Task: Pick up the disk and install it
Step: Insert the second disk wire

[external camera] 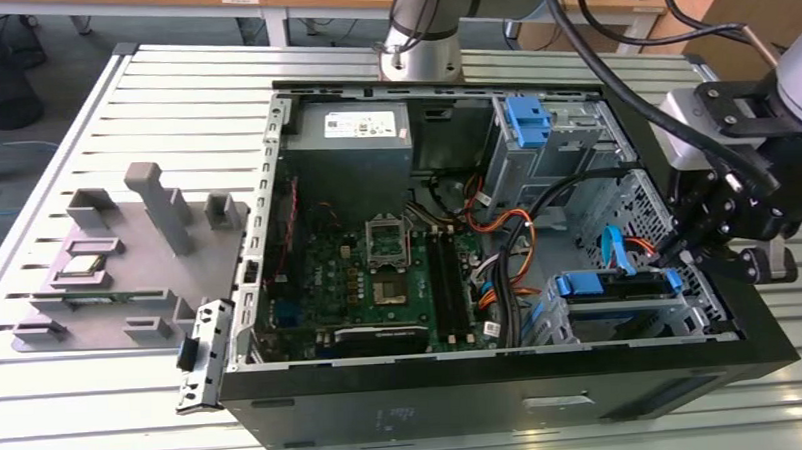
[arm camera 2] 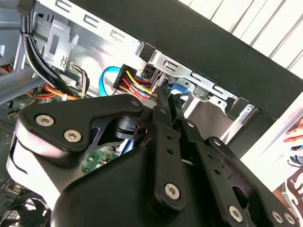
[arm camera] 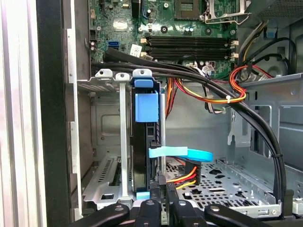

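Hovering nearly closed, the pincer (arm camera: 161, 201) seemingly touches the disk (arm camera: 142, 156).

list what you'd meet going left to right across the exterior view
grey plastic parts fixture → green motherboard → black memory sticks → blue-railed disk in the metal drive cage → black gripper

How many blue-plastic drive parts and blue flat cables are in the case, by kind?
Empty bracket: 1
Disk in blue rails: 1
Blue flat cable: 1
Total: 3
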You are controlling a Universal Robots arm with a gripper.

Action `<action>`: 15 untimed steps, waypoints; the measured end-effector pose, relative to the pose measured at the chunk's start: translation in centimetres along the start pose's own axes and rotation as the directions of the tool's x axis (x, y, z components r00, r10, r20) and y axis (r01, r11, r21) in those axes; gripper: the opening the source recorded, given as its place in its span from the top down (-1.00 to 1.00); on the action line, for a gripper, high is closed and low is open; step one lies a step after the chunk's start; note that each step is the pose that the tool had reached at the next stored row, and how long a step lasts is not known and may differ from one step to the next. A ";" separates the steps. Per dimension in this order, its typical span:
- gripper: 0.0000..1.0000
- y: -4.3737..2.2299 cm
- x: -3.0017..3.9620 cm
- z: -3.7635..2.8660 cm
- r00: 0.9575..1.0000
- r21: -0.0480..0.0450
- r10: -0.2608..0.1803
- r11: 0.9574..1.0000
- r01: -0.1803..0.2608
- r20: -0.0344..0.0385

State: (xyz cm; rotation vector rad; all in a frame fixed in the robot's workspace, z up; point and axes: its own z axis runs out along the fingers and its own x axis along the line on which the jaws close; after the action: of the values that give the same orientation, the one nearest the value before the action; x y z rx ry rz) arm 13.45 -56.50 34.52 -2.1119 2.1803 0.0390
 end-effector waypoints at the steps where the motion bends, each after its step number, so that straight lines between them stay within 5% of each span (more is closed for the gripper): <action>1: 0.67 0.08 0.00 -0.01 1.000 0.003 -0.002 1.000 0.002 0.000; 8: 0.67 0.57 0.01 -0.04 1.000 0.018 -0.007 1.000 0.007 0.001; 15: 0.67 0.69 0.00 -0.14 1.000 0.063 -0.018 0.998 0.018 0.006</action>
State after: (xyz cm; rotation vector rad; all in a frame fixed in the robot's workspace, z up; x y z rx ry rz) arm 12.75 -56.49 34.62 -2.0943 2.1299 -0.0235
